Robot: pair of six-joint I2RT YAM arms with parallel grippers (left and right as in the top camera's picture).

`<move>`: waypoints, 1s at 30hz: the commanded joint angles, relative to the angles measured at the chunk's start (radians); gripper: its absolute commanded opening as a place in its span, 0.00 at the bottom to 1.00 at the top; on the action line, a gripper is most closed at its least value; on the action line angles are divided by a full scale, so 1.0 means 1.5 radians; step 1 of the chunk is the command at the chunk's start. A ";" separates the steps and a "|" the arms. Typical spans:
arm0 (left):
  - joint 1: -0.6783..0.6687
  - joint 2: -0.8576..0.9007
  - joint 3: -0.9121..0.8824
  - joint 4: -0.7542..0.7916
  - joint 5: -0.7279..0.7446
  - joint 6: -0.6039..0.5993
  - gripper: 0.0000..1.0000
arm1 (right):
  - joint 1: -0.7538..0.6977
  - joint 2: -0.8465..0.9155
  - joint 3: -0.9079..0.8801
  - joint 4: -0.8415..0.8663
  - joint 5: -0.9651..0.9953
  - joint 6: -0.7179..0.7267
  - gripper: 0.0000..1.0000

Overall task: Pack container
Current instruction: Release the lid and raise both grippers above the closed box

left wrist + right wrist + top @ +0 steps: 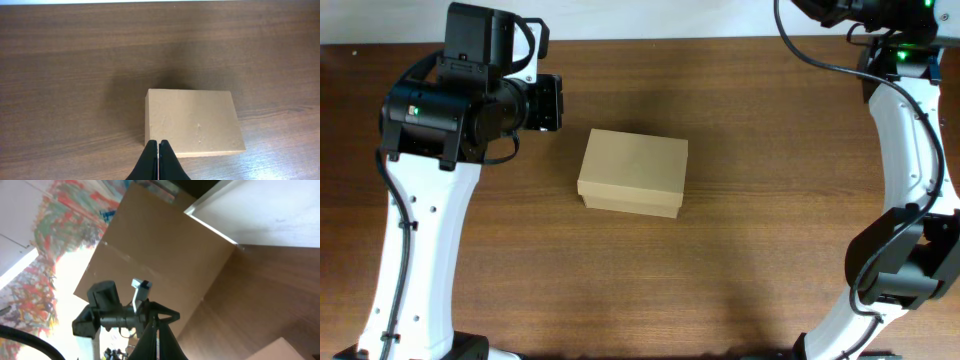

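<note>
the container (pixel 633 172) stands closed near the middle of the wooden table (pixel 750 270), with its lid lying flat on top. the left gripper (pixel 158 146) is raised above the table, near the container's back left corner, and is apart from it. its two fingers are pressed together and have hold of nothing. the right gripper (pixel 158 332) is well apart from the container, at the far right edge, and points level across the table toward a brown board (pixel 150 245). its fingers also meet, with nothing between them.
</note>
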State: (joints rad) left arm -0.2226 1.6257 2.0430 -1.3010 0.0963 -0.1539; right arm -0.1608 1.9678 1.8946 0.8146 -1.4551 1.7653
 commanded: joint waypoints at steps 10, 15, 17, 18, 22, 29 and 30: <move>0.002 -0.013 0.008 -0.001 -0.007 -0.006 0.02 | -0.007 -0.025 0.060 -0.206 0.250 -0.072 0.04; 0.002 -0.013 0.008 -0.001 -0.007 -0.006 0.02 | -0.011 -0.025 0.084 -0.494 0.276 -0.323 0.04; 0.002 -0.013 0.008 -0.001 -0.007 -0.006 0.02 | -0.008 -0.025 0.084 -0.615 0.275 -0.426 0.04; 0.002 -0.013 0.008 -0.001 -0.007 -0.006 0.03 | -0.005 -0.025 0.084 -0.672 0.275 -0.482 0.04; 0.002 -0.013 0.008 -0.001 -0.008 -0.006 0.03 | 0.012 -0.025 0.084 -0.929 0.300 -0.721 0.04; 0.002 -0.013 0.007 -0.015 -0.016 -0.005 0.04 | 0.069 -0.029 0.094 -1.288 0.561 -1.014 0.04; 0.002 -0.013 0.007 -0.019 -0.021 -0.004 0.04 | 0.081 -0.031 0.095 -1.313 0.588 -1.032 0.04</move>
State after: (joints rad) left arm -0.2226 1.6257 2.0445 -1.3201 0.0914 -0.1539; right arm -0.0872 1.9530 2.0132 -1.1053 -0.7841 0.4805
